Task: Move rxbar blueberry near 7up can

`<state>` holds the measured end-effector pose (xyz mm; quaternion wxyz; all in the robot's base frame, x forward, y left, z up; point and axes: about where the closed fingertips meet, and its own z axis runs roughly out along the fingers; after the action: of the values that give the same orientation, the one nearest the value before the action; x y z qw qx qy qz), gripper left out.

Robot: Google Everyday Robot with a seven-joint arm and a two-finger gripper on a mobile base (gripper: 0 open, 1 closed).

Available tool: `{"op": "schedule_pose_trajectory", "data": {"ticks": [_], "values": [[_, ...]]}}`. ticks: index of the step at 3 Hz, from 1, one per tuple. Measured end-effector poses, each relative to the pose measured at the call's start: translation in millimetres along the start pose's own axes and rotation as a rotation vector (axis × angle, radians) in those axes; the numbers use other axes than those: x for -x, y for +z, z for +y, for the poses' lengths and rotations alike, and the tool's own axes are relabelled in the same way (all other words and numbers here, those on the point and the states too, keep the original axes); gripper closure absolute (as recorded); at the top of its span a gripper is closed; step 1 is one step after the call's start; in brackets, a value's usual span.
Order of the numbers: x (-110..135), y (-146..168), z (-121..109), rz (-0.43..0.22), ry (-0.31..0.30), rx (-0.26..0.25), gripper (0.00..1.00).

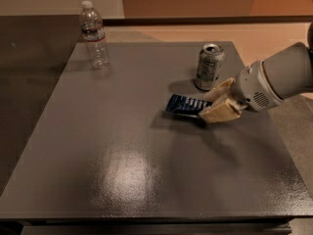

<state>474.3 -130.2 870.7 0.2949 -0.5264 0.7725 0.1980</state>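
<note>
The gripper (211, 103) has its fingers (218, 114) closed on one end of the rxbar blueberry (186, 105), which juts past the fingertips, and with the 7up can (209, 67) just behind them, it should lower the bar flat without nudging the can.

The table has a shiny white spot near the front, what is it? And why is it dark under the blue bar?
Camera view: the pale spot on the dark grey table is likely lamp glare; the flat navy-blue snack bar wrapper, gripped by the cream two-finger gripper beside the silvery drink can, blocks light, so a shadow lies under it.
</note>
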Motion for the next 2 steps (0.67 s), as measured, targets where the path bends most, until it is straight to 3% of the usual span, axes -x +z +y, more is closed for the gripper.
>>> {"op": "schedule_pose_trajectory", "data": {"ticks": [2], "values": [[-4.6,-18.8,-54.6,0.003,0.029,-0.101,1.00]]}}
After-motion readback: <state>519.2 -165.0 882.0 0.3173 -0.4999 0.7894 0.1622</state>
